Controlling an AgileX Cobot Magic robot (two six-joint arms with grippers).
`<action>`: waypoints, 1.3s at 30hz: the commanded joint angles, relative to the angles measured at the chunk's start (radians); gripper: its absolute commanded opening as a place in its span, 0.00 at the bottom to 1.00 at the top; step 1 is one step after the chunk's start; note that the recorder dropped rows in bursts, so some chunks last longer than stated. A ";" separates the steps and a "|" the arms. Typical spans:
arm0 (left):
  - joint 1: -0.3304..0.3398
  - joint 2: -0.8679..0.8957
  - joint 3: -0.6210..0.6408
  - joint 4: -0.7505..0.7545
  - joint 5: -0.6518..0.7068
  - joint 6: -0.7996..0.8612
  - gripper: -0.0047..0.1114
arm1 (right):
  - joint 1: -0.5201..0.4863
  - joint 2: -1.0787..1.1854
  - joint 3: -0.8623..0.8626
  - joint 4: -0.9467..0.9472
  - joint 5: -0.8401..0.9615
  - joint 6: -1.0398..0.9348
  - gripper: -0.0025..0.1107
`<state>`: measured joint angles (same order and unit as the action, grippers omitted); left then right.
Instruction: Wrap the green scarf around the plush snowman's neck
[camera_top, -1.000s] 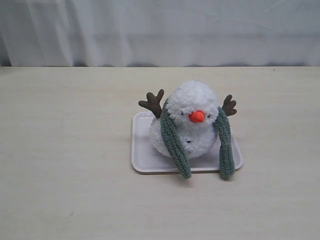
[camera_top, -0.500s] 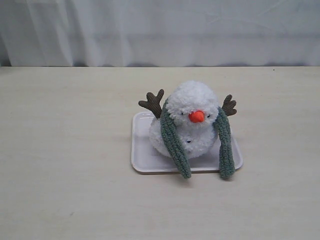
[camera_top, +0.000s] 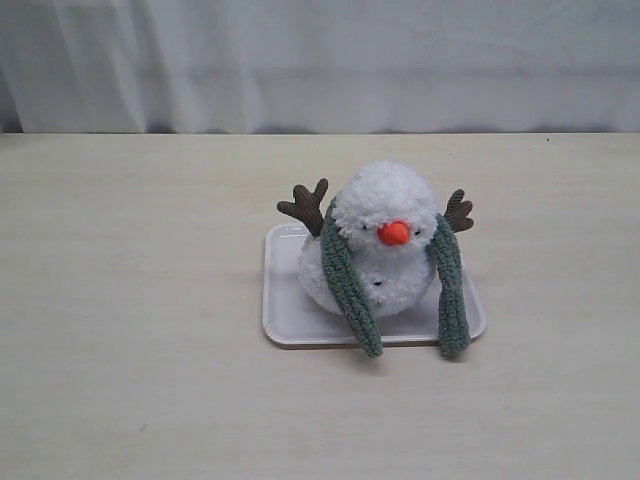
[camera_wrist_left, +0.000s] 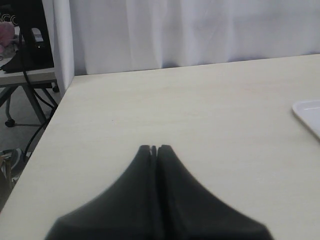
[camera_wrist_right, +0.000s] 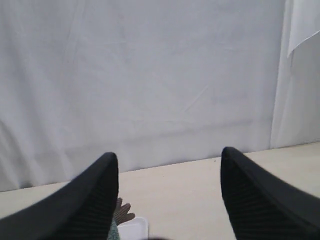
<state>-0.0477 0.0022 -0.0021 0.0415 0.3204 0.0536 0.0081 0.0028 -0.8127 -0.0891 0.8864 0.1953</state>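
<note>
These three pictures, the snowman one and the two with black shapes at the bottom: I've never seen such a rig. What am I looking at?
A two-armed robot. One picture comes from a camera off the arms: a table with a white tray; on it sits a plush snowman, a green scarf draped over its neck, both ends hanging down in front, uncrossed. The other two come from wrist cameras. The black shapes are each arm's tool: the left tool is shut and empty, off to the side over bare table; the right tool is open and empty. Neither holds anything.
</note>
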 joint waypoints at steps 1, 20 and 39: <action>0.001 -0.002 0.002 -0.001 -0.010 -0.003 0.04 | -0.071 -0.003 0.002 0.049 -0.166 -0.050 0.52; 0.001 -0.002 0.002 -0.001 -0.010 -0.003 0.04 | -0.081 -0.003 0.442 0.147 -0.786 -0.267 0.52; 0.001 -0.002 0.002 -0.001 -0.010 -0.003 0.04 | -0.081 -0.003 0.813 0.147 -0.867 -0.224 0.52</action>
<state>-0.0477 0.0022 -0.0021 0.0415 0.3204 0.0536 -0.0666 0.0043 -0.0203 0.0543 0.0338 -0.0379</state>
